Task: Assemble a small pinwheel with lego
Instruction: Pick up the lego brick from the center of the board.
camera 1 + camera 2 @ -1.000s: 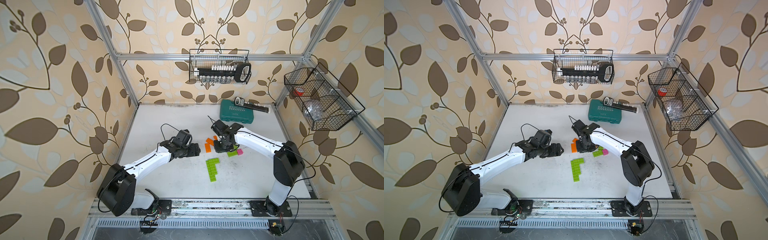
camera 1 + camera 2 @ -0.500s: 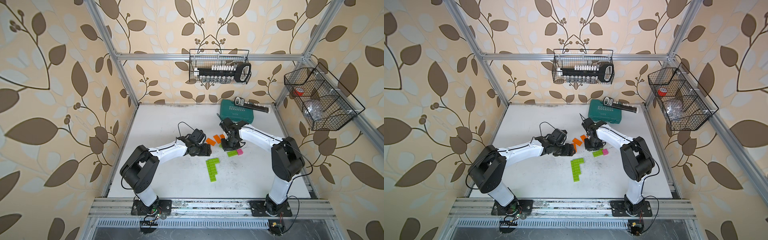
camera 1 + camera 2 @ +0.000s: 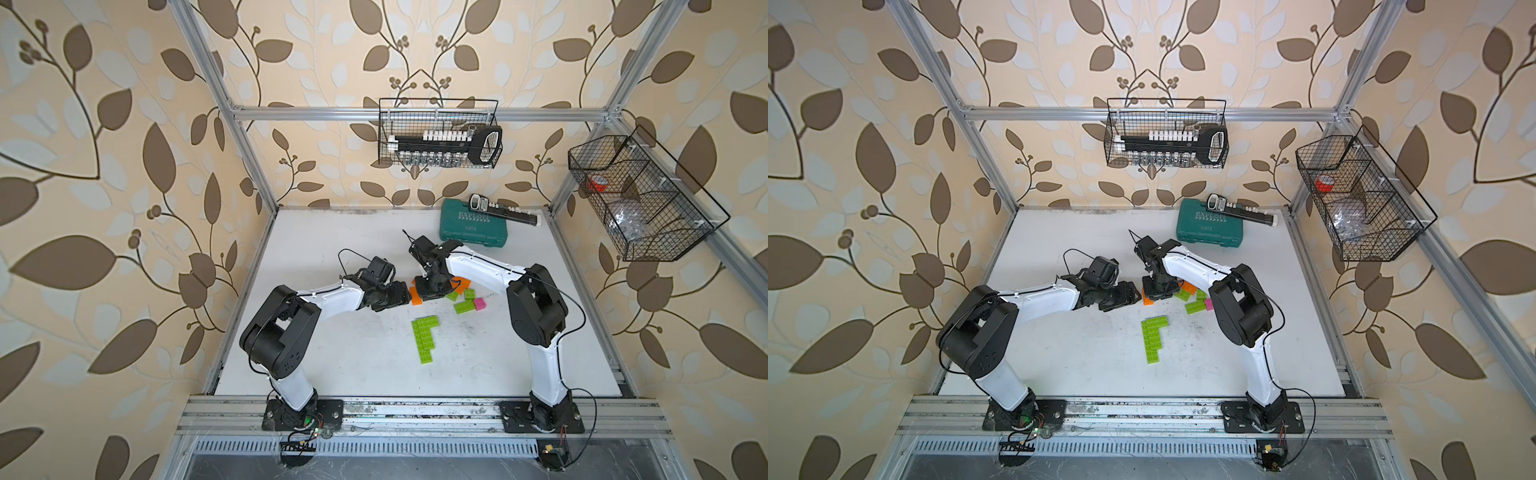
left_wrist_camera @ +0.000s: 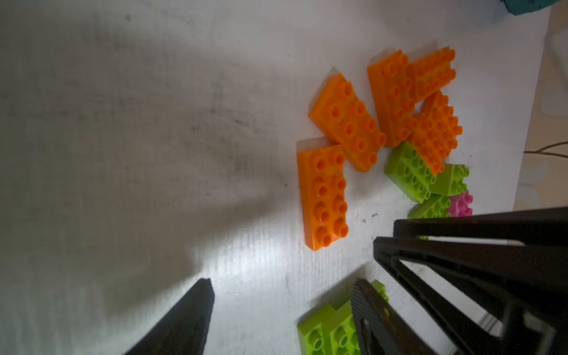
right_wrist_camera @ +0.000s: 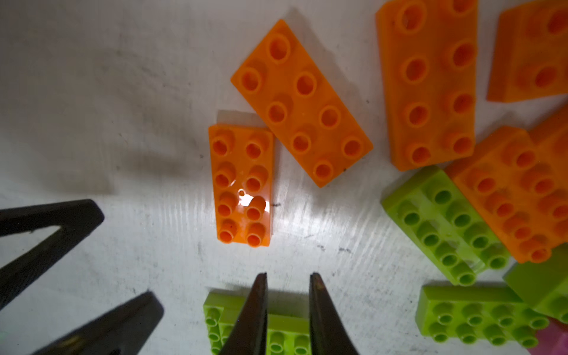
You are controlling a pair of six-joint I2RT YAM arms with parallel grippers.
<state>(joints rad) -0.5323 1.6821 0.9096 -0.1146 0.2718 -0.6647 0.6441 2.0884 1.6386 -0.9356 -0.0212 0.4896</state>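
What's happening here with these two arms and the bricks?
Two robot arms are bent over loose lego bricks on the table. The left tool is open and empty beside an orange brick. The right tool hangs over the pile, narrowly open, holding nothing. A green L-shaped piece lies already joined, apart.

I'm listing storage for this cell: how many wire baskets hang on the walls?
2. The back basket hangs on the far wall; the side basket hangs on the right wall. More could be out of frame.

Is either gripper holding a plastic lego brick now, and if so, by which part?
Nothing is held. The left gripper is open and empty; the right gripper shows a narrow empty gap.
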